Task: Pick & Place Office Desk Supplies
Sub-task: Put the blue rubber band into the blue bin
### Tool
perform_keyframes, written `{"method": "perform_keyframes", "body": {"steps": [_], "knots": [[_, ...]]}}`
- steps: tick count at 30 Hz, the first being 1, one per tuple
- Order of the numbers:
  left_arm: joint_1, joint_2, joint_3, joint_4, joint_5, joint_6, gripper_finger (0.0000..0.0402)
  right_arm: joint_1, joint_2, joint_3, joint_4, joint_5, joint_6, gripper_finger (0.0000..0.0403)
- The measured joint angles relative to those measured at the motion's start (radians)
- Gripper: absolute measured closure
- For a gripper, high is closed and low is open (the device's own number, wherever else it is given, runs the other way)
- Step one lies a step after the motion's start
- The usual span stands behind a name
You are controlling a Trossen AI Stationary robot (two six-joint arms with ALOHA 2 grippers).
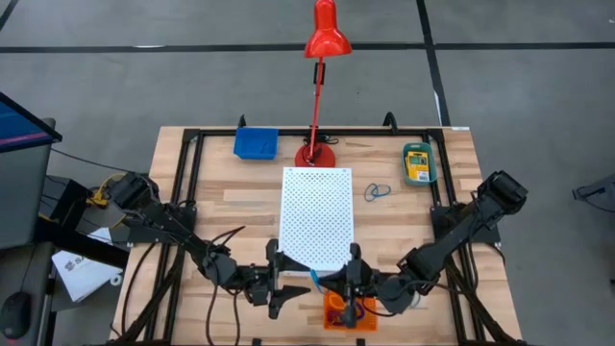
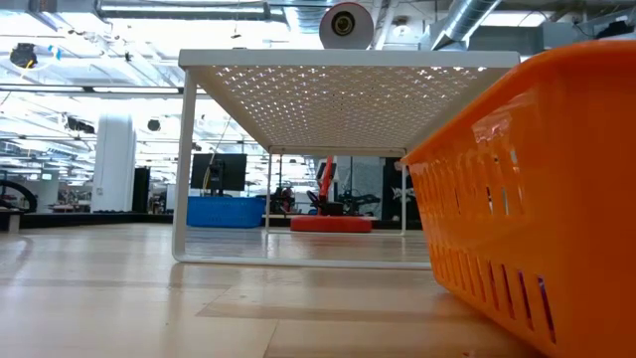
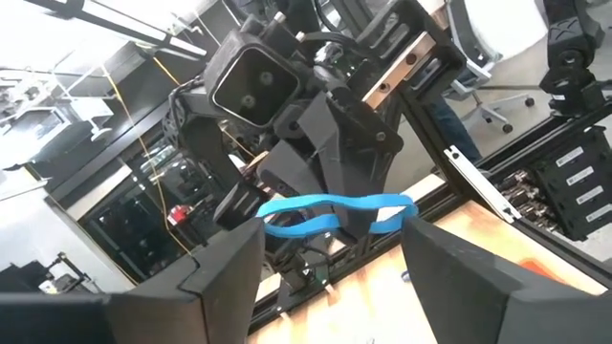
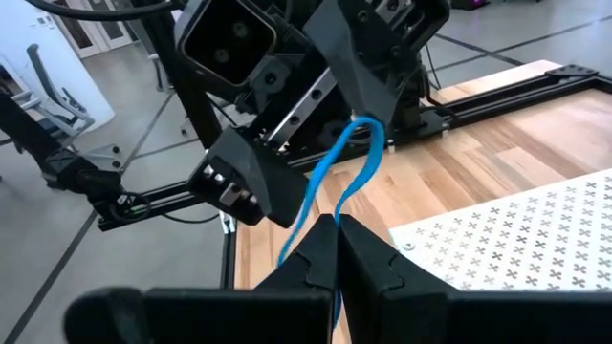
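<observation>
Step in hand: looks like a mid-air handover of the blue loop, right at the 6 o'clock edge of the worktop, just above the orange tray.
Right gripper: closed on the blue loop, which is pinched between the tips and runs up toward the other arm.
Left gripper: fingers spread wide, nothing clamped; the loop is seen across the gap, held by the facing gripper.
Next move: probably the left gripper closing on the loop, and the right one letting go to finish the handover.
Other supplies: another blue loop at 2 o'clock, a crayon box in a teal tray, a blue tray at 11 o'clock.
View differences: the pinch is only shown by the wrist views; from above it's a small blue fleck. In the low view the grippers aren't seen at all, just the tray wall and the board's underside.
</observation>
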Motion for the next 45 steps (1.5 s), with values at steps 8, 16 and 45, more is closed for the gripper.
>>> {"method": "perform_keyframes", "body": {"steps": [8, 16, 45], "knots": [[0.000, 0.000, 0.000, 0.000, -0.004, -0.008, 0.0150, 0.012, 0.000, 0.000, 0.001, -0.004, 0.000, 0.0403], [0.000, 0.000, 0.000, -0.002, 0.075, -0.050, 0.0155, 0.011, 0.000, 0.000, 0.007, -0.008, -0.008, 0.0403], [0.036, 0.000, -0.001, 0.019, 0.151, -0.161, 0.0202, -0.017, 0.000, 0.000, 0.045, -0.018, -0.071, 0.0403]]}}
